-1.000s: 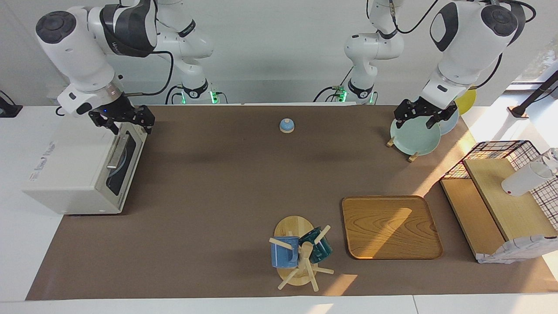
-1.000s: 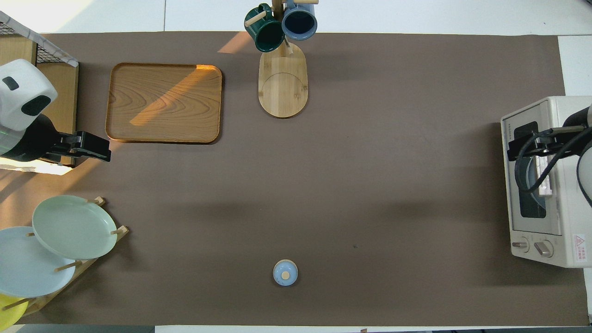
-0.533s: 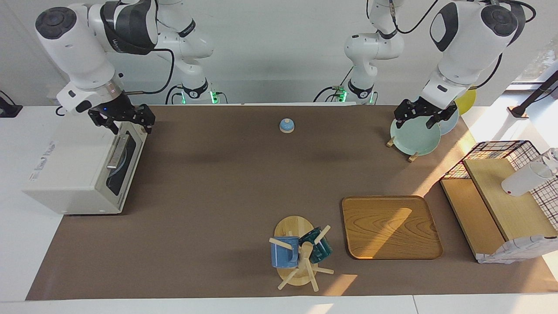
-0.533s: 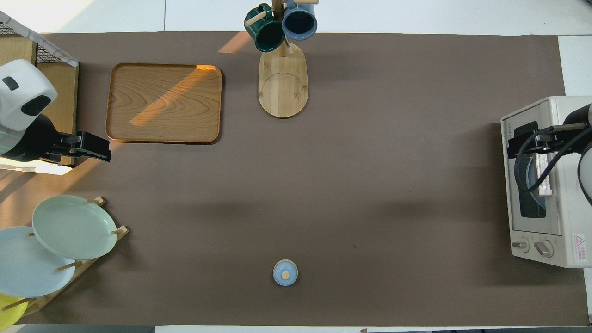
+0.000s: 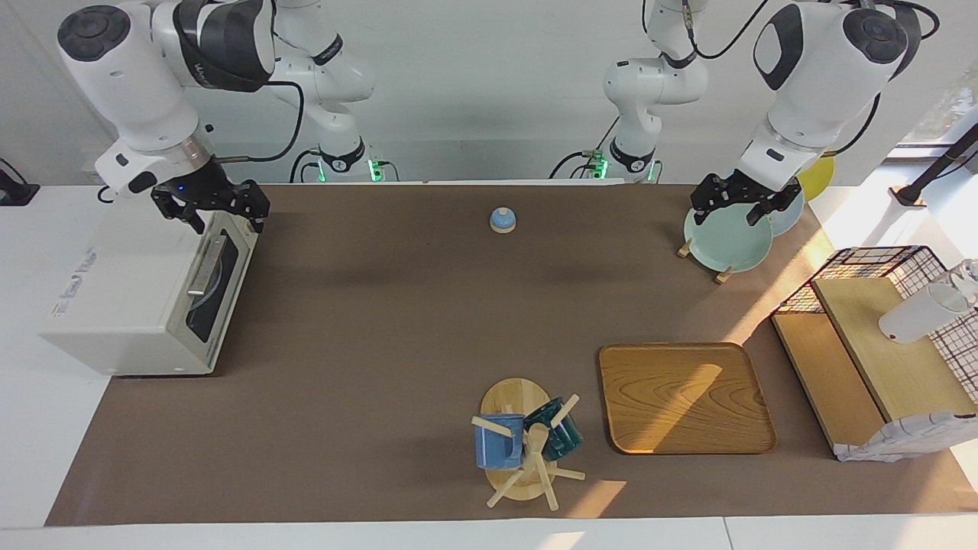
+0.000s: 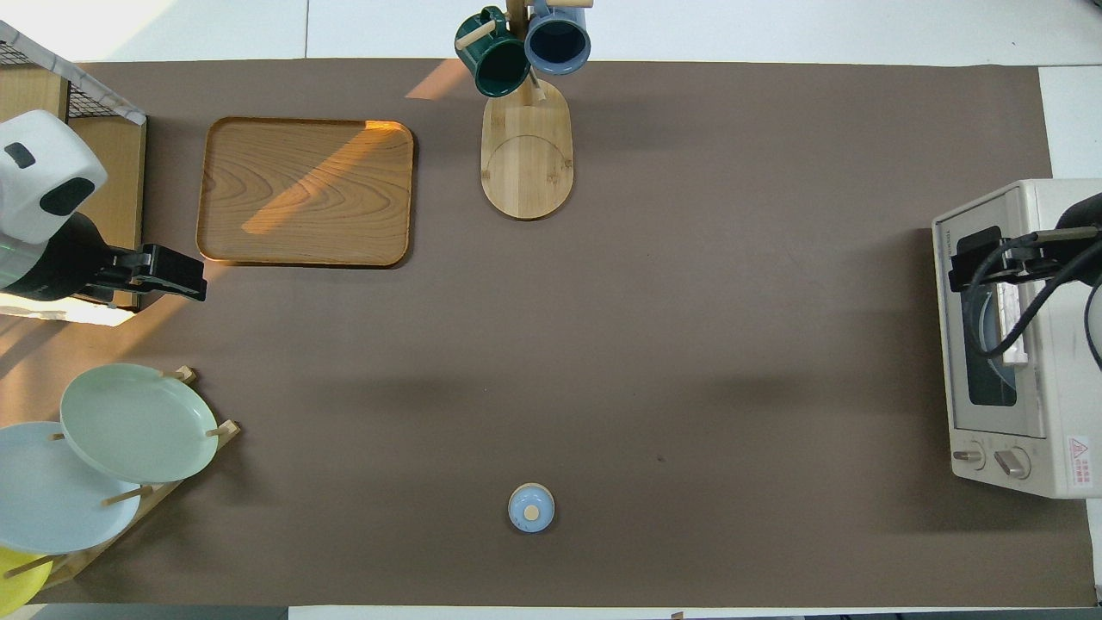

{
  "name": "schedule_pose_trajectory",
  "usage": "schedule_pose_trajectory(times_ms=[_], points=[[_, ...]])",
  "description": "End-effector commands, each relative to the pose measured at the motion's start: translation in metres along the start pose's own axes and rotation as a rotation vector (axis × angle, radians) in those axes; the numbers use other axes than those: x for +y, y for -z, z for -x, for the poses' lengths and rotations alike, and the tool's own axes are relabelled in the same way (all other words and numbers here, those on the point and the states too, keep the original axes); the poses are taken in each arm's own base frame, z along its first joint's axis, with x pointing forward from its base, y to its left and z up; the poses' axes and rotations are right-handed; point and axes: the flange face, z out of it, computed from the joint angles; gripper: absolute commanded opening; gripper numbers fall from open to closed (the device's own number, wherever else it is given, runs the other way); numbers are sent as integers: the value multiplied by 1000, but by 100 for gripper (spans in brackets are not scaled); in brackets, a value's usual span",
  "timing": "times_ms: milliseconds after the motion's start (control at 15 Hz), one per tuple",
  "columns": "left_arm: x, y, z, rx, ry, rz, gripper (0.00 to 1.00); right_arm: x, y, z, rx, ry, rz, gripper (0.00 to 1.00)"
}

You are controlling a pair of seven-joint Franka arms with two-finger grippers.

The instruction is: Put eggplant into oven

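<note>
The white oven point(image 5: 114, 305) point(image 6: 1046, 224) stands at the right arm's end of the table with its dark glass door shut and its metal bar handle point(image 5: 203, 266) across the front. A round bluish plate shows dimly through the glass. The eggplant is out of view. My right gripper point(image 5: 224, 220) point(image 6: 971, 269) hangs open and empty just above the door's upper edge, toward the oven's end away from the robots. Open and empty too, my left gripper point(image 5: 727, 212) point(image 6: 182, 282) waits between the plate rack and the tray.
A rack with a pale green plate point(image 5: 726, 243) and other plates stands at the left arm's end. A small blue bell point(image 5: 502, 220) sits mid-table near the robots. A wooden tray point(image 5: 684, 397), a mug tree point(image 5: 523, 447) and a wire-and-wood shelf point(image 5: 879, 351) lie farther out.
My right gripper has risen slightly above the oven's door edge and drawn back toward the oven's top. The left arm has not moved.
</note>
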Motion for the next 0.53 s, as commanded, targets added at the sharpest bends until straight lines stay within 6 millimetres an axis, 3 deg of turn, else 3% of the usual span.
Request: schedule_pose_trajectory(times_ms=[0,467], points=[[-3,6,5,-1,-4,10,100,1,4,2,7,-17,-31,100],[-3,6,5,-1,-4,10,100,3,5,2,8,-19,-28,100]])
